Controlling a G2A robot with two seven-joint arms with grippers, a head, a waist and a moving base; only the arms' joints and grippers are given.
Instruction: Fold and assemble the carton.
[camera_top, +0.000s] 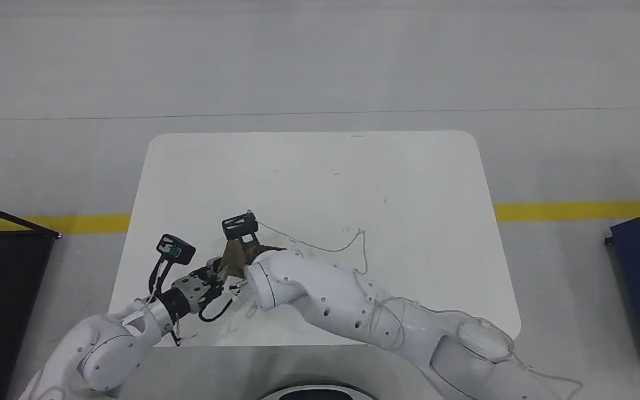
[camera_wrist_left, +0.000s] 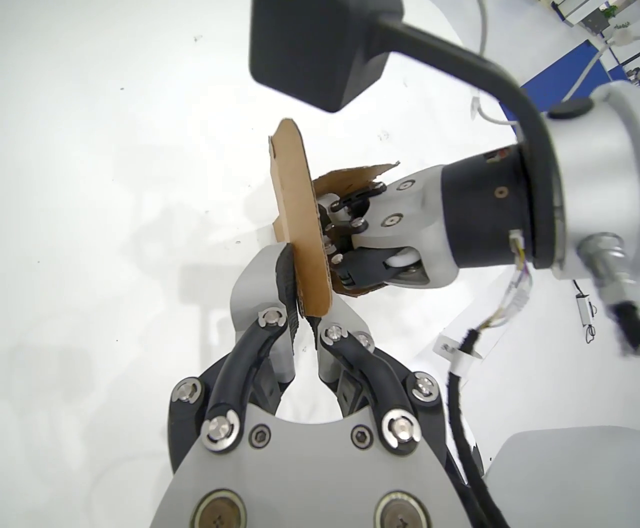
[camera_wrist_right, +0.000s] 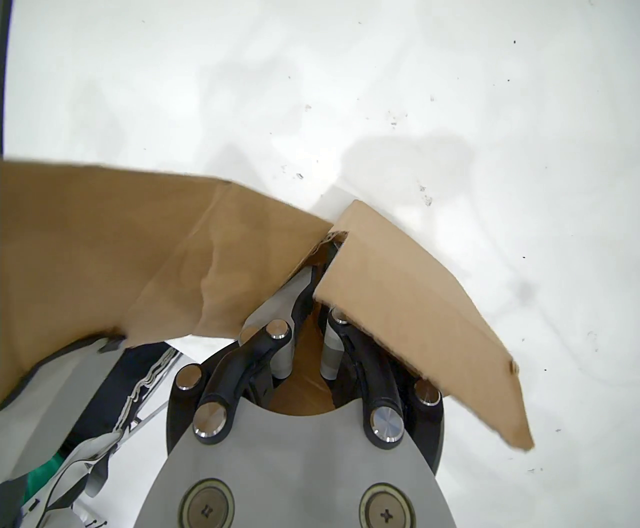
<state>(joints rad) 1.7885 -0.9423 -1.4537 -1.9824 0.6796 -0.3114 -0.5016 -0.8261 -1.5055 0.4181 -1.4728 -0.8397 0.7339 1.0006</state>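
Jointly, left gripper (camera_wrist_left: 302, 306) and right gripper (camera_wrist_right: 311, 305) clamp carton (camera_wrist_left: 300, 215) over table (camera_top: 400, 180).

No words, numbers, brands or signs can be read anywhere: the brown carton (camera_wrist_left: 300, 225) shows plain cardboard, and the small white tag (camera_wrist_left: 452, 348) on a black cable (camera_wrist_left: 451, 395) is too blurred to make out.
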